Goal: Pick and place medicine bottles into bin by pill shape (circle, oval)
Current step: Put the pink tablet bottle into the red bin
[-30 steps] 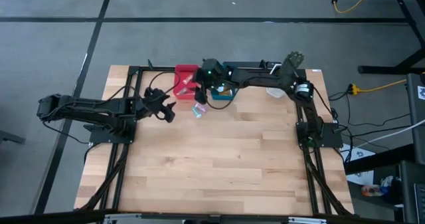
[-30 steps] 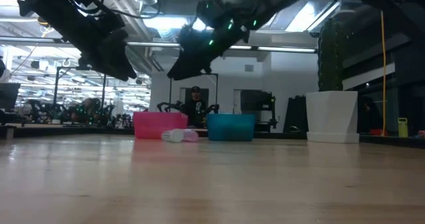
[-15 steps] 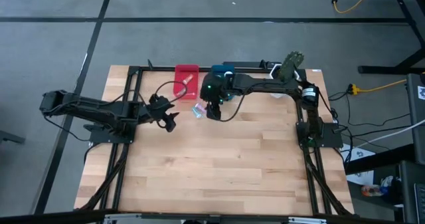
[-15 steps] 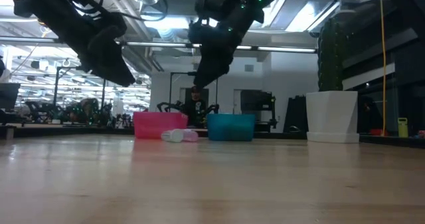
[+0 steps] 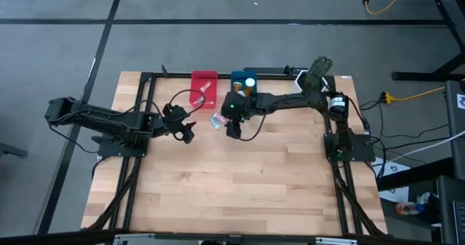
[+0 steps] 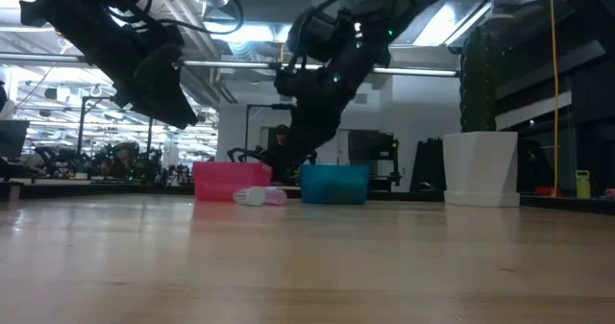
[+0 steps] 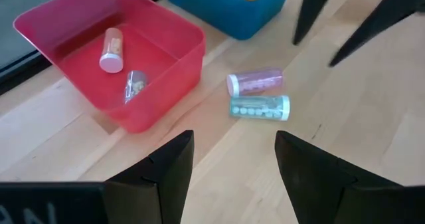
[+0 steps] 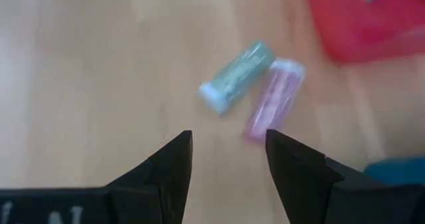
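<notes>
The table [image 5: 240, 179] is bare wood over its near half. Farther back, the left gripper [image 5: 187, 134] hangs above the boards left of centre, its jaws spread wide with nothing between them. In its wrist view the two dark fingers [image 7: 166, 174] frame open wood.

The right gripper [image 5: 234, 131] hangs above the table just right of two loose bottles, pointing down. Its jaws stand apart and empty, as the right wrist view shows, with the bottles on the wood beyond its fingers [image 8: 174, 164].

The two bottles lie on their sides, touching or nearly so, just in front of the bins. One is the teal bottle [image 7: 259, 108], with small round pills showing through its wall; the other is the pink bottle [image 7: 255, 82], lying between the teal one and the bins.

Behind them the red bin [image 7: 174, 28] holds an orange bottle [image 7: 111, 50] with a white cap and a small clear bottle [image 7: 135, 86]. The blue bin [image 5: 245, 78] stands just right of the red one, with bottles inside. A cactus pot [image 6: 479, 168] stands at the far right corner.
</notes>
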Controlling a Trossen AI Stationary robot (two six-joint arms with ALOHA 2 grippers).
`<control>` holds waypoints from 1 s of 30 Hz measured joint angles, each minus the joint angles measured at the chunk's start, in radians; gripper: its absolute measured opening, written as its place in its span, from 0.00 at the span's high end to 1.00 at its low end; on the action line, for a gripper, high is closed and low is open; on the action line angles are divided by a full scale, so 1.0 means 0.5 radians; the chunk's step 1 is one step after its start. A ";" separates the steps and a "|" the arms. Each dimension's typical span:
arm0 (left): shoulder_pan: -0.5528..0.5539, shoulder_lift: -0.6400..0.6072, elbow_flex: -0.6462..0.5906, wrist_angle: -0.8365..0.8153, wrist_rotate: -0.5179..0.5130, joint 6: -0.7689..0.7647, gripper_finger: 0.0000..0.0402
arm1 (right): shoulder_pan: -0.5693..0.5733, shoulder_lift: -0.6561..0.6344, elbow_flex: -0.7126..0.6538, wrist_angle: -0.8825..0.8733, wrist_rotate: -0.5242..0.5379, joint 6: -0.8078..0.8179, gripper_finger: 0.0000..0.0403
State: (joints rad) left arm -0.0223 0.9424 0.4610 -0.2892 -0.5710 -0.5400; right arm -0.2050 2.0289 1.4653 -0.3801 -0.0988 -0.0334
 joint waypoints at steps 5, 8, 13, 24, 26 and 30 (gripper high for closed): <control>0.000 0.000 0.000 0.010 0.000 -0.001 0.49 | 0.001 0.000 -0.182 0.416 0.243 0.014 0.52; 0.000 0.000 0.000 0.011 0.000 0.000 0.49 | -0.001 0.000 -0.287 0.604 0.277 0.014 0.52; 0.000 0.000 0.000 0.021 -0.026 0.000 0.49 | 0.003 0.000 -0.384 0.794 0.302 0.115 0.52; 0.000 0.000 0.000 0.129 -0.060 0.102 0.49 | -0.014 0.001 -0.130 0.517 0.315 0.111 0.52; 0.000 0.000 0.000 0.140 -0.060 0.105 0.49 | -0.040 0.001 -0.044 0.377 0.317 0.111 0.52; 0.000 0.000 0.000 0.141 -0.060 0.106 0.49 | -0.094 0.001 0.081 0.211 0.306 0.120 0.52</control>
State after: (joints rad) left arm -0.0223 0.9424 0.4610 -0.2188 -0.6010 -0.4870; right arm -0.2519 2.0293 1.5059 -0.2747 0.0544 0.0268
